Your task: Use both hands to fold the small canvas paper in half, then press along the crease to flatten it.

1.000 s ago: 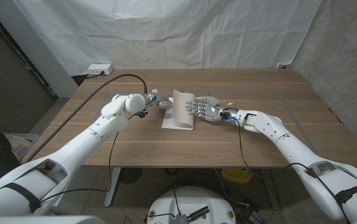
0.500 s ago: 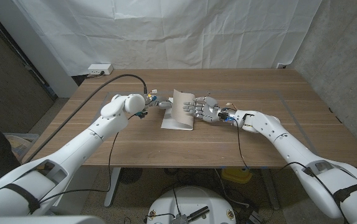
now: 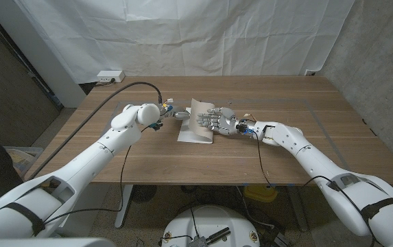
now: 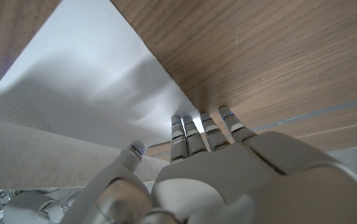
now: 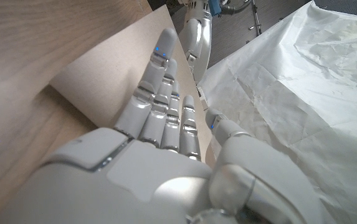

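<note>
Small canvas paper (image 3: 197, 121) lying near the middle of the wooden table (image 3: 319, 137), half folded: lower leaf flat on the wood, right-hand flap standing up and leaning over toward the left. Showing as a tan sheet (image 5: 97, 81) in the right wrist view and as a pale grey sheet (image 4: 91, 81) in the left wrist view. Right hand (image 3: 218, 120) pressing its spread, straightened fingers (image 5: 159, 93) against the raised flap's outer face, not clenching, nothing pinched. Left hand (image 3: 175, 113) reaching in at the paper's left edge, fingertips (image 4: 190, 127) touching the sheet away from the fold; hard to tell whether gripping the edge or only resting on it. Black cable (image 3: 107, 99) running from the left forearm to the table's left edge. White power strip (image 3: 110, 76) sitting off the far-left corner, white cloth backdrop (image 3: 182, 34) hanging behind.
</note>
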